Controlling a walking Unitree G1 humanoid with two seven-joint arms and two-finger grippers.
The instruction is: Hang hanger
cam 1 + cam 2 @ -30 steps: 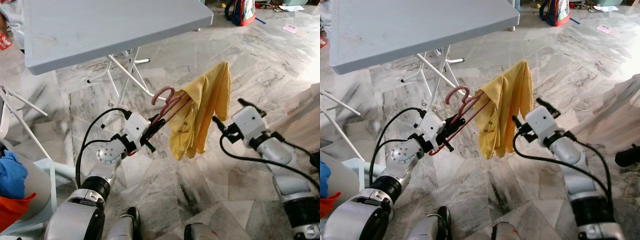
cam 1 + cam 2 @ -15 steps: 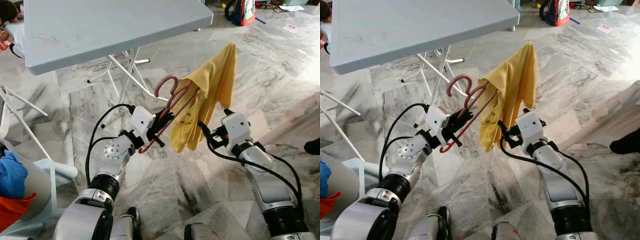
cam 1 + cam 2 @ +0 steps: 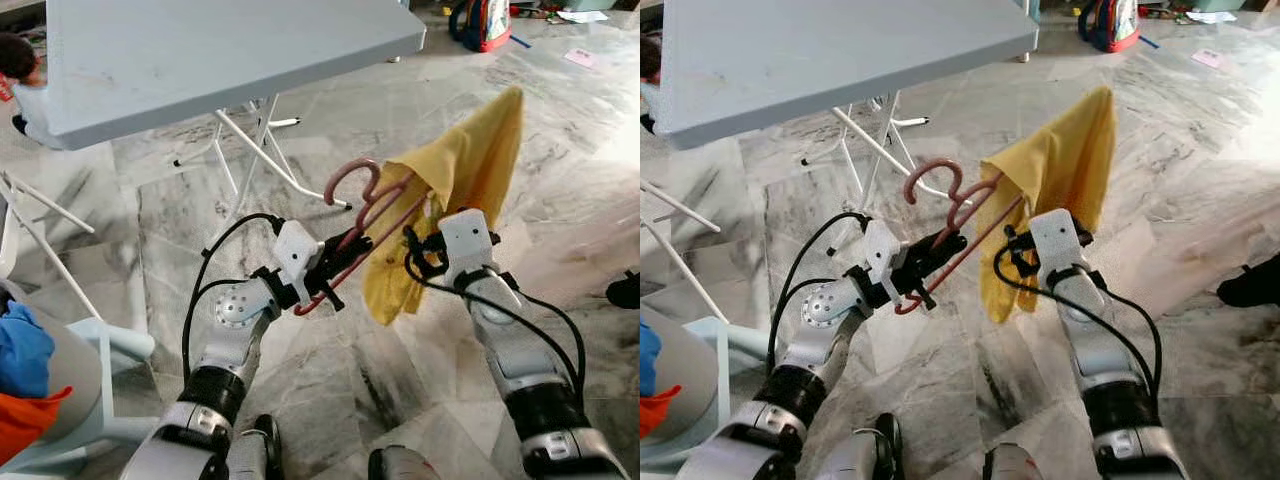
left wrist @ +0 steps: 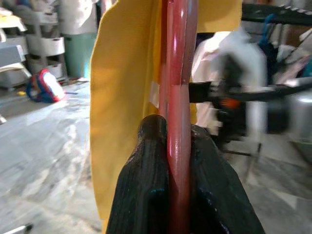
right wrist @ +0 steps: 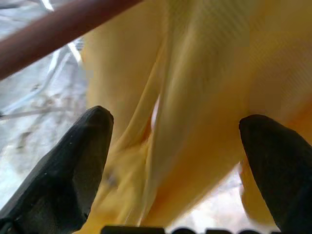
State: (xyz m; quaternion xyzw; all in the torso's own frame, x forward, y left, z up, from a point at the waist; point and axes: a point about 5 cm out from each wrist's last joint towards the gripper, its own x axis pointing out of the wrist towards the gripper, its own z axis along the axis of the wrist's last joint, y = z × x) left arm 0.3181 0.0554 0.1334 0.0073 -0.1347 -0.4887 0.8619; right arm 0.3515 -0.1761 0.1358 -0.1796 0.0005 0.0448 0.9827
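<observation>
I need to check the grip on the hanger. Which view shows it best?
The left wrist view: the left gripper is shut on the red hanger bar, close up. The eye views show part of the hanger with its hook; the right wrist view catches a blurred stretch of bar.

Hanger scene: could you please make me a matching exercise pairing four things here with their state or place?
Things:
1. pink hanger
2. yellow shirt
3. right gripper
4. grey folding table

States or places:
A. open, fingers either side of yellow cloth
B. clamped between the left gripper's fingers
C. standing on the marble floor behind the arms
D. draped over the hanger

Pairs: 1-B, 2-D, 3-A, 4-C
</observation>
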